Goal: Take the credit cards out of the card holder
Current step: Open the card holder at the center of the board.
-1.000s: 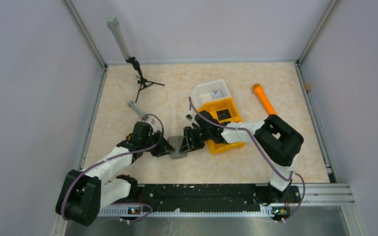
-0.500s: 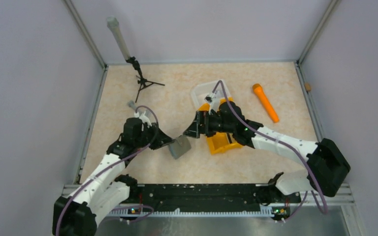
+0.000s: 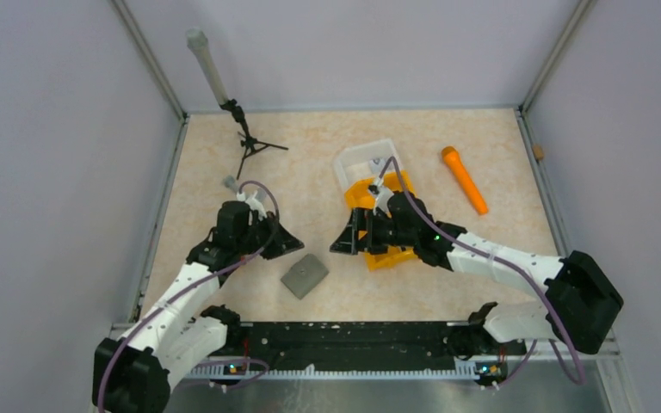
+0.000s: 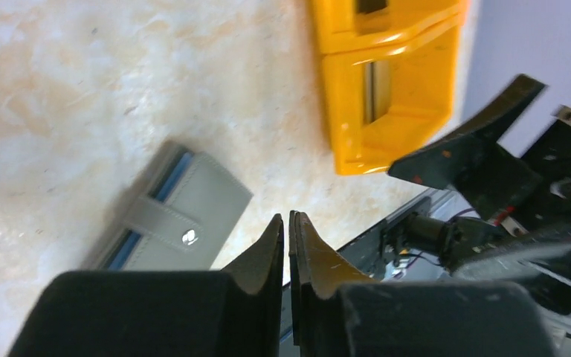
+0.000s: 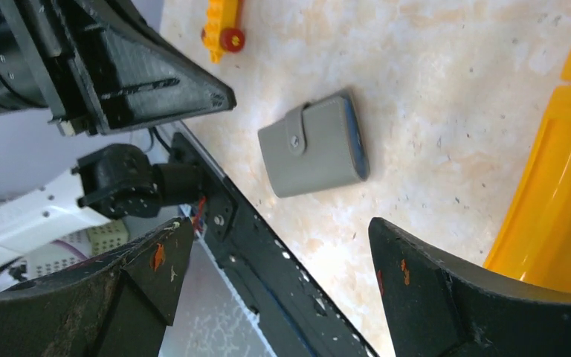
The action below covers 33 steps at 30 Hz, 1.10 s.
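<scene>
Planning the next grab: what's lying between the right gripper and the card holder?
Nothing: only bare tabletop separates the right gripper from the card holder, clearest in the right wrist view.

The tabletop (image 3: 452,285) is cream, marbled with faint peach veins. On it the card holder (image 3: 304,275) is matte grey, with blue showing along one edge and a silver snap on its strap. At two o'clock from it the bin (image 3: 393,258) is bright orange-yellow. Beyond that, the tray (image 3: 350,161) is clear, whitish, and the stick (image 3: 464,180) is plain orange. The left tool (image 4: 290,230) is black all over, while the right tool (image 5: 280,223) is black with small orange flecks.
</scene>
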### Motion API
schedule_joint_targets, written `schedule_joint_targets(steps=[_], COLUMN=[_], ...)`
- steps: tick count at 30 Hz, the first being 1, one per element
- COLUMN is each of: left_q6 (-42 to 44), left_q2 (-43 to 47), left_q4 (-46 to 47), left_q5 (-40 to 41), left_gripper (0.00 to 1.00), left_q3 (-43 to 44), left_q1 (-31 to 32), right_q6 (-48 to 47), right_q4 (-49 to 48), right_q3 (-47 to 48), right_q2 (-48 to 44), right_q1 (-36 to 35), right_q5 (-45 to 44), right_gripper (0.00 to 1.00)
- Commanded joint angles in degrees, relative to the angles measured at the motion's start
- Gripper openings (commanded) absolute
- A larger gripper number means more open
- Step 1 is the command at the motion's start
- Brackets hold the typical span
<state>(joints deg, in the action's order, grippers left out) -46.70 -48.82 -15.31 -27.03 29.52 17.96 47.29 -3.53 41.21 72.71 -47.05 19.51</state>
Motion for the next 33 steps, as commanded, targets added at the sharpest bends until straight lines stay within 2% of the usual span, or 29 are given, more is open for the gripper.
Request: schedule_joint_targets(steps=[1, 4, 7, 11, 16, 23, 33], left_q6=[7.46, 9.74, 10.12, 9.79, 8.31, 6.04, 5.52], left_q2=[-2.44, -1.89, -1.37, -1.53, -3.18, -5.06, -7.96], left_q4=[-7.14, -9.28, -10.51, -10.78, -10.12, -10.56, -9.21], left_q5=[3.22, 5.52, 8.88, 12.04, 16.4, 22.37, 16.51], left_gripper=[0.21, 0.5, 0.68, 0.77, 0.76, 0.71, 0.67], left_q3=[3.43, 3.7, 3.53, 2.68, 0.64, -0.7, -2.35], left_q1=[-0.3, -0.29, -0.29, -0.29, -0.29, -0.37, -0.38], right_q6=[-3.07, -3.26, 0.11, 7.19, 14.1, 23.76, 30.2], right_q4=[4.66, 5.75, 0.98, -6.69, -0.37, -8.46, -13.5], right_q3=[1.37, 1.93, -0.52, -3.67, 0.52, -3.74, -4.56], right_q2=[-1.16, -0.12, 1.1, 3.11, 8.3, 10.06, 15.79], right_q1=[-4.14, -7.15, -8.32, -11.33, -14.87, -17.42, -18.81], right_q5=[-4.98, -8.26, -9.3, -13.33, -22.37, -25.79, -23.99], right_gripper=[0.92, 0.92, 0.91, 0.91, 0.86, 0.85, 0.82])
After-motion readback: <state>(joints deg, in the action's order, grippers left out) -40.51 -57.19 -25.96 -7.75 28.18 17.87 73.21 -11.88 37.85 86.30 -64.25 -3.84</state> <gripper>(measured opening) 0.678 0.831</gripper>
